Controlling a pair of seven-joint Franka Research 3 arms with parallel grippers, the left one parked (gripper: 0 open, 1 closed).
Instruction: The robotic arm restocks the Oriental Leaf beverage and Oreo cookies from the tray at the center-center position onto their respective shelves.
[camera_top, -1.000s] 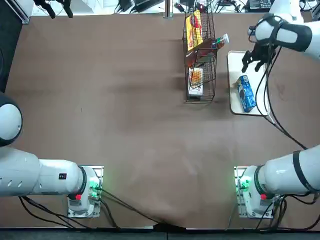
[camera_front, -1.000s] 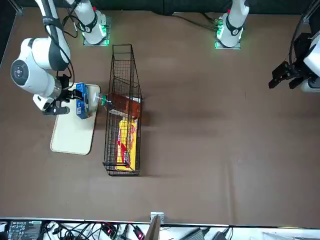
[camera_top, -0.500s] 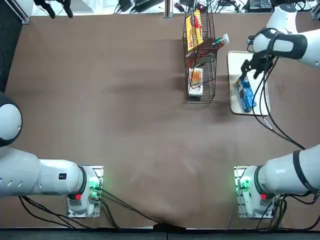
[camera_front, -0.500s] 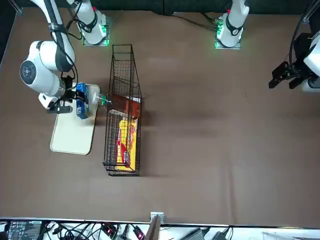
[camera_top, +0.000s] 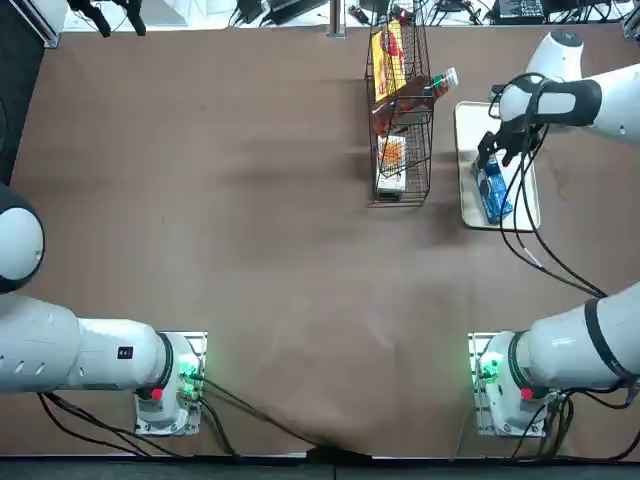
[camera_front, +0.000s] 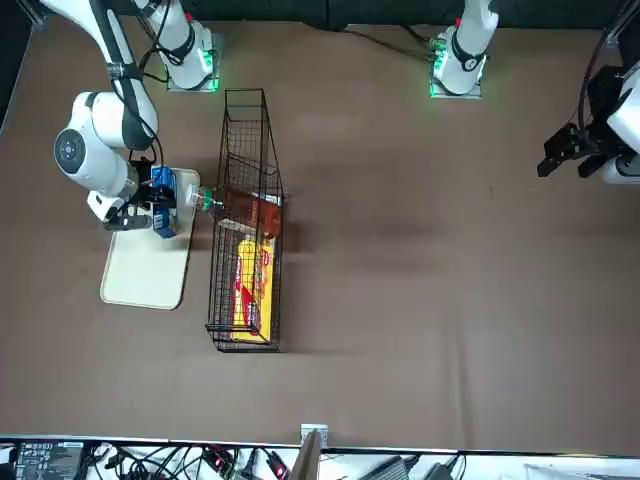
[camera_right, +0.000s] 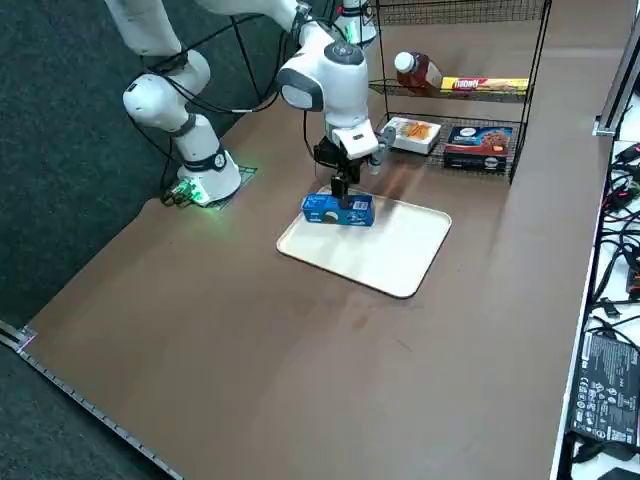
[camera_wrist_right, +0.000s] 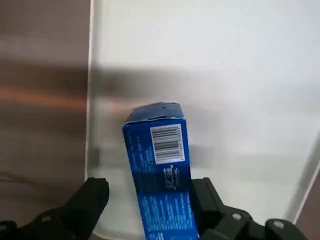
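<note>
The blue Oreo cookies packet (camera_top: 493, 190) lies on the near half of the white tray (camera_top: 470, 120), to the right of the black wire shelves (camera_top: 400, 195). My right gripper (camera_top: 489, 156) hangs low over the packet's far end, open. In the wrist view its two fingers (camera_wrist_right: 92, 197) straddle the Oreo packet (camera_wrist_right: 160, 165) with a gap on one side. From the side, the gripper (camera_right: 345, 182) stands just above the packet (camera_right: 338, 210) and tray (camera_right: 400, 250). The Oriental Leaf bottle (camera_top: 425, 90) lies across an upper tier, its white cap (camera_right: 404, 62) sticking out towards the tray.
Yellow-orange snack packets (camera_top: 388, 55) lie on the upper tier of the shelves (camera_front: 245, 95). A white box with orange print (camera_right: 413, 132) and a dark box (camera_right: 476, 145) sit on the bottom tier. Cables and gear (camera_top: 300, 10) line the table's far edge.
My right gripper has moved down, so its fingers now straddle the Oreo packet. The packet and the bottle have not moved.
</note>
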